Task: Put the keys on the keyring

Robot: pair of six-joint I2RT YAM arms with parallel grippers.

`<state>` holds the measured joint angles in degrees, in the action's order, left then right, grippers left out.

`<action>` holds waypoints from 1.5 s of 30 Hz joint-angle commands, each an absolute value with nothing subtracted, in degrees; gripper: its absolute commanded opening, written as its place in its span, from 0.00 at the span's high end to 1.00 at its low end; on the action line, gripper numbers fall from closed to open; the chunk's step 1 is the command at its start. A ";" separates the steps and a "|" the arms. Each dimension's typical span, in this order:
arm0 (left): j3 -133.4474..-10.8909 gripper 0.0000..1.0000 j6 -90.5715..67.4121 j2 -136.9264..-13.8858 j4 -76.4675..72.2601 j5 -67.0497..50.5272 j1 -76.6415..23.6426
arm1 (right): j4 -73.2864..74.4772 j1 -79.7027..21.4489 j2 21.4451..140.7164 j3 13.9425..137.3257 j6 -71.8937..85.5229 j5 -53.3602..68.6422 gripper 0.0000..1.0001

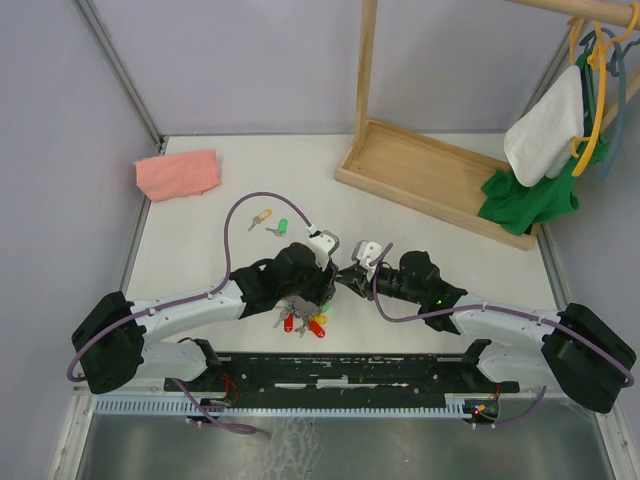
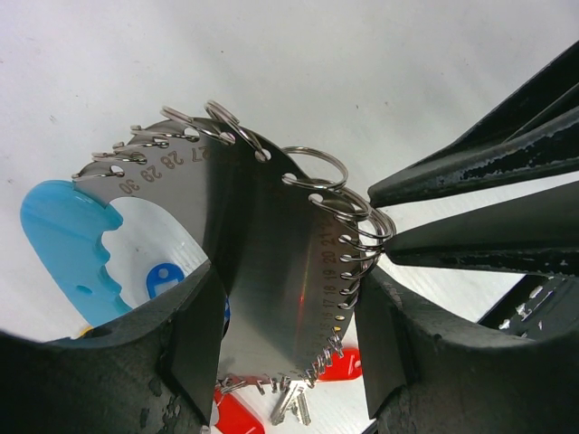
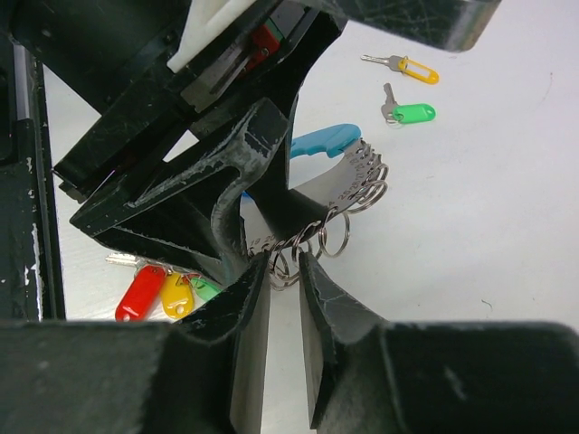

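The keys lie loose on the table behind the arms, one yellow-headed point(image 1: 261, 215) point(image 3: 412, 69) and one green-headed point(image 1: 281, 226) point(image 3: 409, 113). The keyring point(image 2: 271, 235) is a grey curved metal plate with numbered holes, small split rings along its edge, a light-blue tag point(image 2: 63, 235) and red, yellow and green keys point(image 1: 305, 322) hanging below. My left gripper point(image 2: 285, 334) point(image 1: 312, 288) is shut on the plate, one pad on each side. My right gripper point(image 3: 285, 262) point(image 1: 346, 277) meets it from the right, its narrow-set jaws around a small ring point(image 3: 291, 268). Whether they press it is unclear.
A pink cloth point(image 1: 178, 173) lies at the back left. A wooden rack base point(image 1: 430, 175) stands at the back right, with a green cloth point(image 1: 525, 195) and a white towel point(image 1: 545, 125) on hangers over it. Grey walls close in the table's left and back.
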<state>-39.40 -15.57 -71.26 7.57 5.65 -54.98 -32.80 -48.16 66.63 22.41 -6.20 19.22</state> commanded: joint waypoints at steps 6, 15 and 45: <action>-41.04 0.93 -17.58 -70.40 3.64 4.61 -54.79 | -32.84 -47.95 65.81 23.44 -6.63 15.29 0.84; -41.57 0.93 -18.22 -70.57 3.90 3.47 -54.76 | -34.75 -47.99 67.25 23.60 -7.29 19.27 0.84; -41.89 0.90 -19.89 -72.38 3.36 -6.08 -49.12 | -28.54 -49.36 65.40 24.90 -13.39 16.83 0.99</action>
